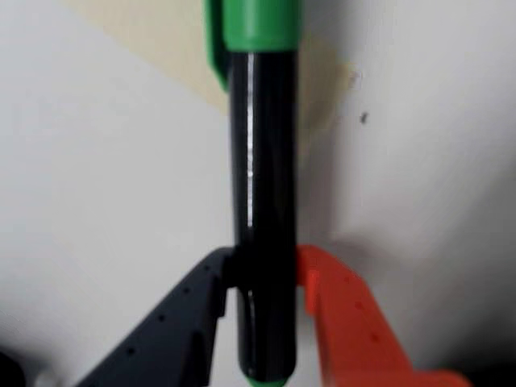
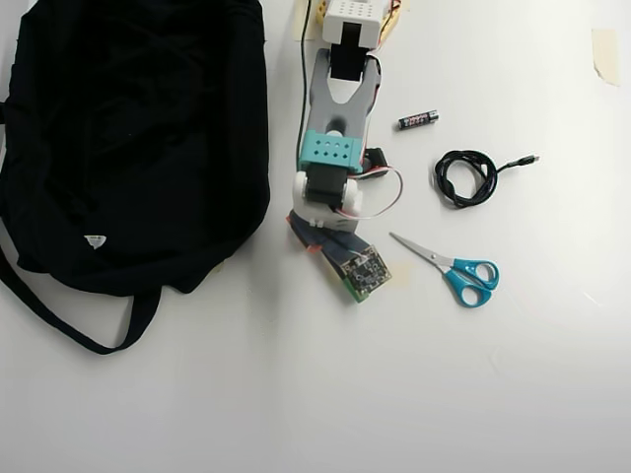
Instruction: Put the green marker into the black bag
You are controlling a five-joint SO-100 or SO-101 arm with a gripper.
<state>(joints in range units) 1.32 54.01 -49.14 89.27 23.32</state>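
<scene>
In the wrist view the green marker [image 1: 262, 161] stands upright in the frame, with a glossy black barrel, its green cap at the top and a small green end at the bottom. My gripper [image 1: 264, 262] is shut on the lower barrel, with the black finger [image 1: 193, 306] on the left and the orange finger [image 1: 347, 314] on the right. In the overhead view the black bag [image 2: 138, 128] lies at the left, just left of my arm [image 2: 335, 148]. The wrist and its circuit board [image 2: 361, 269] hide the gripper and marker from above.
To the right of the arm lie blue-handled scissors [image 2: 458, 271], a coiled black cable [image 2: 465, 177] and a small black battery [image 2: 417, 119]. The bag's long strap [image 2: 59, 315] loops onto the white table at the lower left. A tape scrap [image 2: 604, 54] is stuck at the far right.
</scene>
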